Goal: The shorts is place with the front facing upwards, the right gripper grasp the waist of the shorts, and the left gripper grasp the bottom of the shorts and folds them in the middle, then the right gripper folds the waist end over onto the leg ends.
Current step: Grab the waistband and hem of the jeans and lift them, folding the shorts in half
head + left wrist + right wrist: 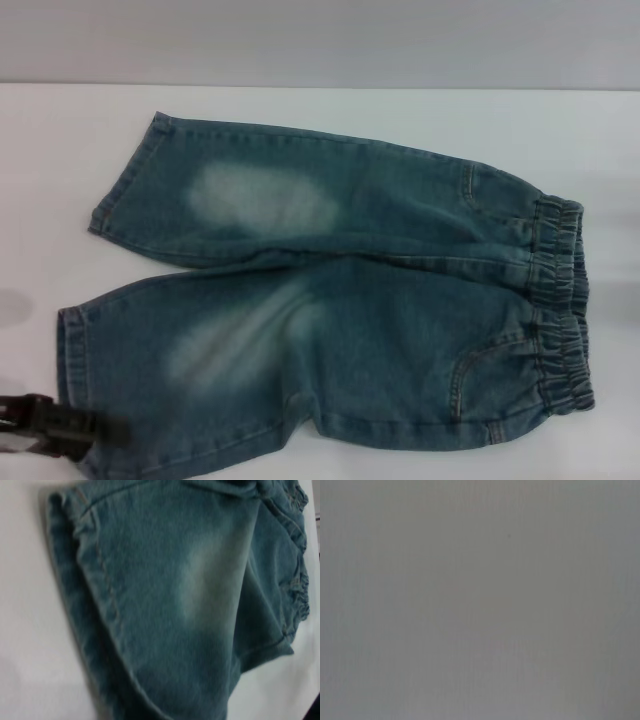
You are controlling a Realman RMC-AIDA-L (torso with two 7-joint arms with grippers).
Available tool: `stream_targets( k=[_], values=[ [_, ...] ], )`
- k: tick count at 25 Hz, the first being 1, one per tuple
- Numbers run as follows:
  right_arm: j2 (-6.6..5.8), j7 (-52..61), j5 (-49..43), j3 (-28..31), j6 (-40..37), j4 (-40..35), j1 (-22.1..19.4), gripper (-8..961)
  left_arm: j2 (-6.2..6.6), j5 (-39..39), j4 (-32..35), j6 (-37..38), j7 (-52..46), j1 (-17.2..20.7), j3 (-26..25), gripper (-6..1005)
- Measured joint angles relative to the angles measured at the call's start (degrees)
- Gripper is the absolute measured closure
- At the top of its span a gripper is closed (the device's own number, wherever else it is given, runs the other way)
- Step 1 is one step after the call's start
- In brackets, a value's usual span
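Note:
The shorts lie spread flat on the white table, front side up, with pale faded patches on both thighs. The ruched waist of the shorts is at the right. The bottom of the shorts, two leg hems, is at the left: the near hem and the far hem. My left gripper is a black claw at the lower left, right beside the near leg's hem corner. The left wrist view shows the shorts close up, with a hem and the gathered waist. The right gripper is out of view.
The table's far edge runs along the top of the head view against a grey wall. Bare white surface surrounds the garment on the left and right. The right wrist view shows only a plain grey surface.

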Motion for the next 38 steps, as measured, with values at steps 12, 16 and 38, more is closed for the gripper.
stream_targets(
  k=[12, 16, 38],
  values=[
    [0.0, 0.1, 0.01, 0.0, 0.1, 0.0, 0.01, 352, 0.19, 0.63, -0.04, -1.66, -0.75, -0.25, 2.06, 173],
    [0.0, 0.29, 0.01, 0.0, 0.1, 0.0, 0.12, 351, 0.99, 0.66, -0.08, -1.46, -0.91, 0.23, 2.13, 174],
    [-0.17, 0.39, 0.25, 0.0, 0.09, 0.18, 0.35, 352, 0.81, 1.28, -0.09, -1.26, -0.98, 0.57, 2.75, 294]
  ],
)
